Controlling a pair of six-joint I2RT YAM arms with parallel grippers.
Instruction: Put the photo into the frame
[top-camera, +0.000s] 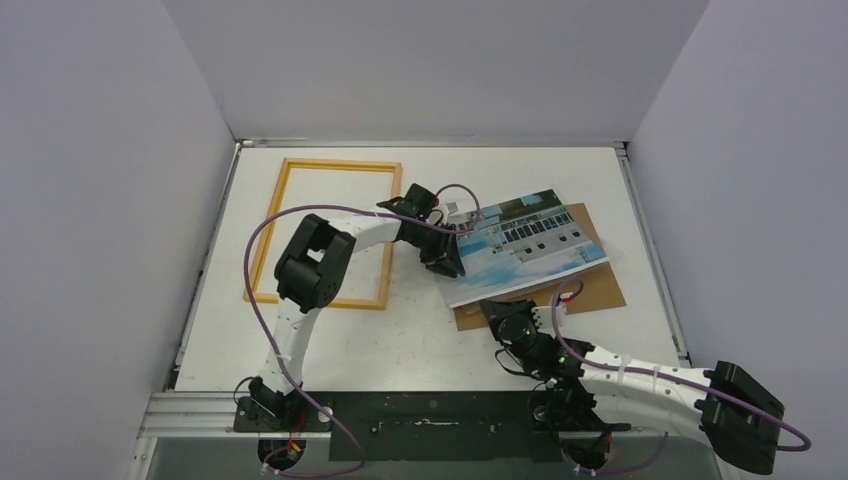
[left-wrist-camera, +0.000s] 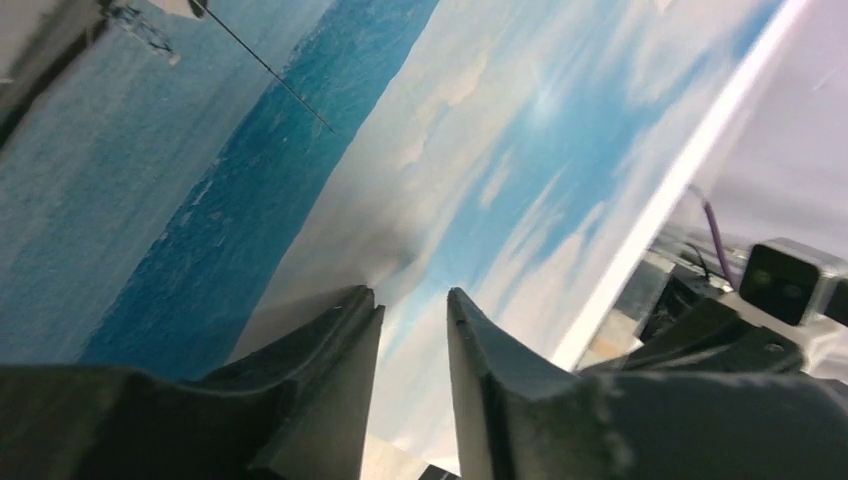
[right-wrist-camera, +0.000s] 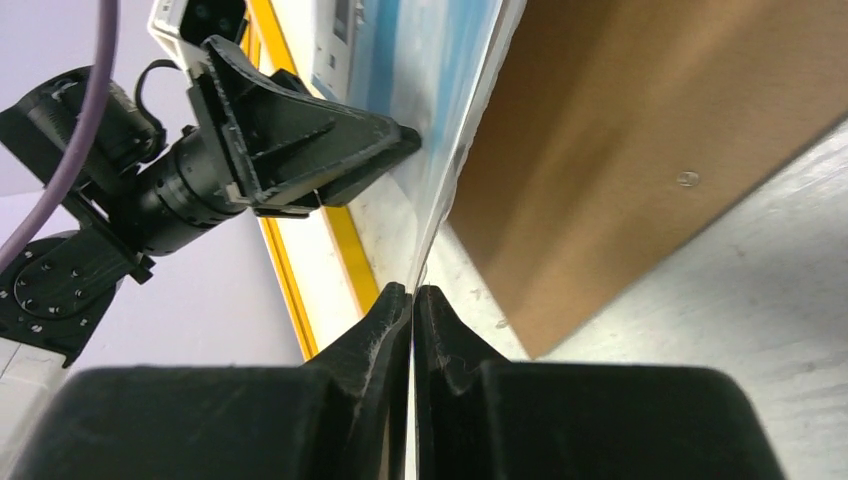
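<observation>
The right end effector (right-wrist-camera: 413, 296) is pinched together on the near edge of the photo (top-camera: 530, 245), the thin print rising from between its fingertips. The left end effector (left-wrist-camera: 412, 300) stands parted, tips at the picture face near the photo's left edge, gripping nothing visible. The photo is tilted up off the brown backing board (top-camera: 600, 292), long axis left to right. The frame (top-camera: 268, 225) lies flat on the tabletop (top-camera: 420, 345) to the left, apart from the photo and nearer the left arm, whose links cross its right rail. Open tabletop lies between them
</observation>
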